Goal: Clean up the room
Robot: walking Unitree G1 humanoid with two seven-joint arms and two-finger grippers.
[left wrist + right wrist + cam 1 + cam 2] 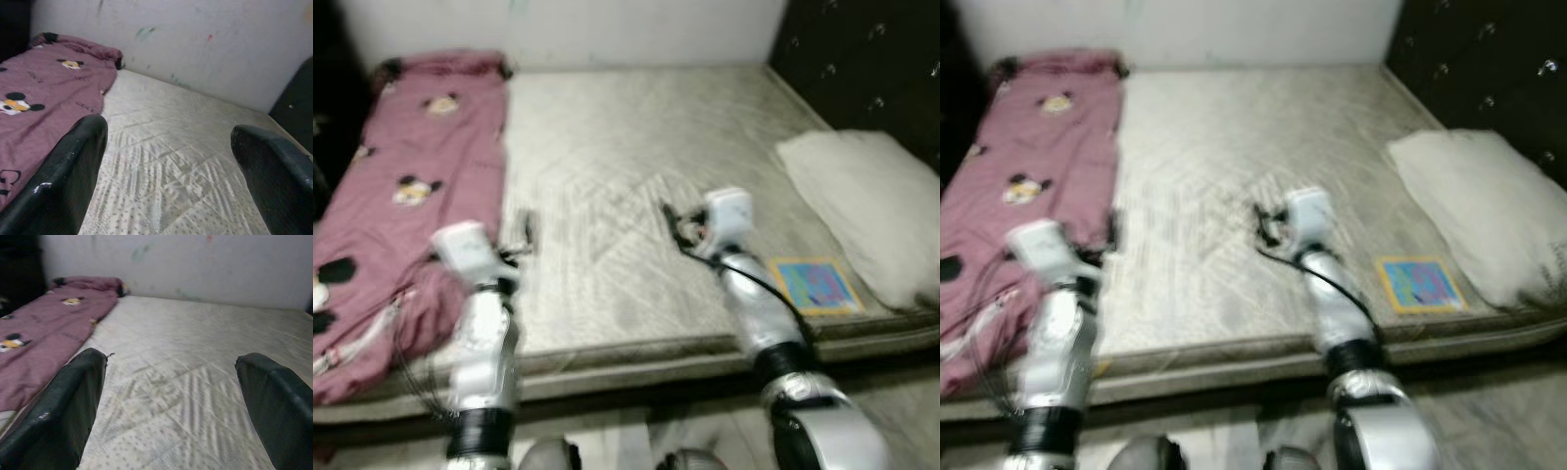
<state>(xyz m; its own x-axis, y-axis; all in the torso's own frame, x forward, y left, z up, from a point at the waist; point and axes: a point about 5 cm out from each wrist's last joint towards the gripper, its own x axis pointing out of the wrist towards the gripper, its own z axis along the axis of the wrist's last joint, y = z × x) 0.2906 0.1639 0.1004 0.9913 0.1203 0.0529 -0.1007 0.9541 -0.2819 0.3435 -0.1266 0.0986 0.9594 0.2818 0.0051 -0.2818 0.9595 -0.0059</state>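
A pink blanket (411, 186) with cartoon mouse prints lies crumpled along the left side of a bare grey mattress (626, 127). A white pillow (867, 206) rests at the right edge. A small colourful square (813, 284), a book or a label, lies flat near the front right corner. My left gripper (527, 230) hovers over the mattress just right of the blanket, open and holding nothing (171, 161). My right gripper (671, 220) reaches over the middle of the mattress, also open and holding nothing (171, 396).
A dark tufted headboard (871, 59) stands at the right of the bed, a white wall (607, 24) at the far side, and something dark (328, 98) at the left. Pale floor (881, 392) runs along the bed's front edge.
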